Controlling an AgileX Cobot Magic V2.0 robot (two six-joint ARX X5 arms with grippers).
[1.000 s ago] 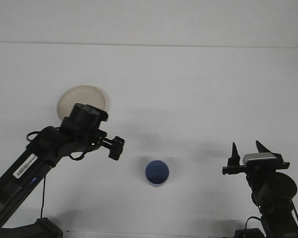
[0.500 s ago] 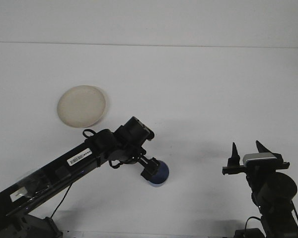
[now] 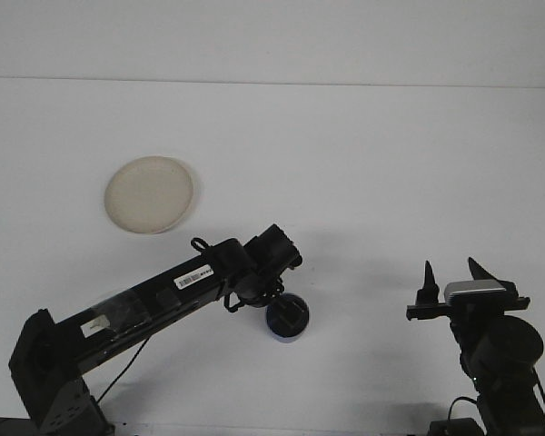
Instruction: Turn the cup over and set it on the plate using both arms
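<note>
Plate [image 3: 150,194]: you have it at the far left of the white desk [image 3: 363,163]; round, cream, lying flat; nothing on it; well apart from the cup and up-left of it.
Left arm [image 3: 163,295]: it reaches from the lower left corner up and to the right; a white label shows on its black link; its wrist ends right above the cup.
Left claw [image 3: 285,313]: it points down into the cup's mouth; the arm's wrist hides the fingers, so you cannot tell whether it is clenched or released.
Cup [image 3: 287,323]: blue, standing on the desk near the bottom centre, mouth up; the left claw covers most of its opening, so you see only the rim and lower wall; it is not on the plate.
Right claw [image 3: 450,272]: at the lower right, fingers pointing away from you; the two dark fingertips stand apart with bare desk between them, released and holding nothing; well apart from the cup.
In the way: only the left arm's own wrist, blocking your sight of the cup's inside.
</note>
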